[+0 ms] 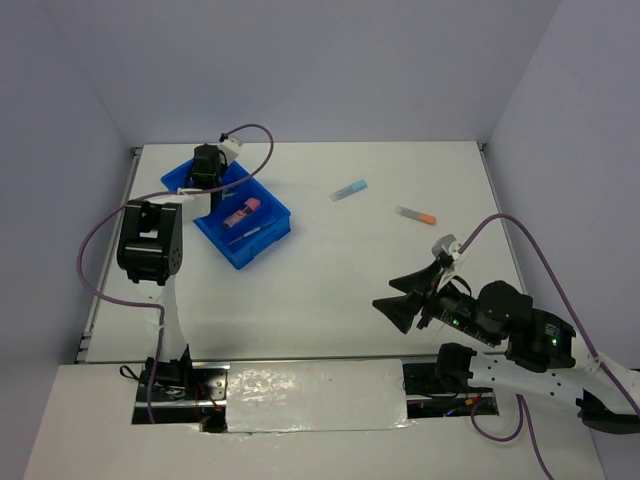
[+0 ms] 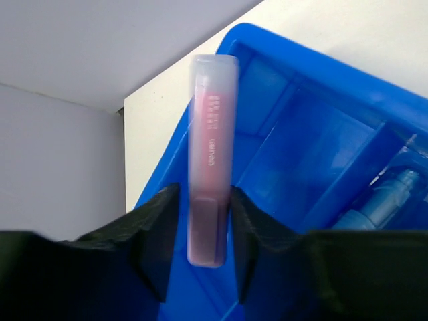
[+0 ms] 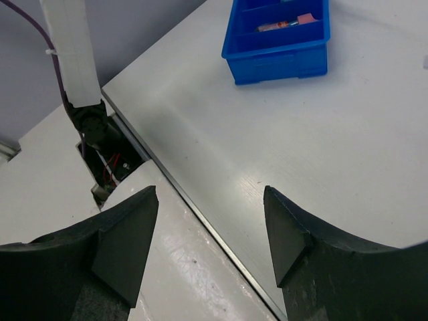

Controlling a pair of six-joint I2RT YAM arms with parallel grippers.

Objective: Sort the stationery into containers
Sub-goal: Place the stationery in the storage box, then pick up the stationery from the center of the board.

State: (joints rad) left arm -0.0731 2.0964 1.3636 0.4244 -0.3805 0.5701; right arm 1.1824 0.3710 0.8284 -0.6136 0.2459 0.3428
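The blue divided tray [image 1: 268,240] sits at the far left of the table. My left gripper [image 1: 207,170] hangs over its far end, opening around a pink stick [image 2: 212,160] with a clear cap, upright between the fingers [image 2: 160,234] above an outer compartment of the tray [image 2: 348,87]. A pink item [image 1: 243,211] and a thin pale pen [image 1: 246,233] lie in the tray. A light blue stick [image 2: 382,202] lies in a compartment on the right. A blue stick [image 1: 349,190] and a grey stick with an orange end [image 1: 415,214] lie on the table. My right gripper [image 1: 400,296] is open and empty [image 3: 208,194] near the front edge.
The table's front edge and a taped strip [image 1: 300,390] run below my right gripper, with the left arm's base and wiring [image 3: 100,134] beside it. The tray shows in the right wrist view [image 3: 277,63]. Walls enclose the table at back and sides.
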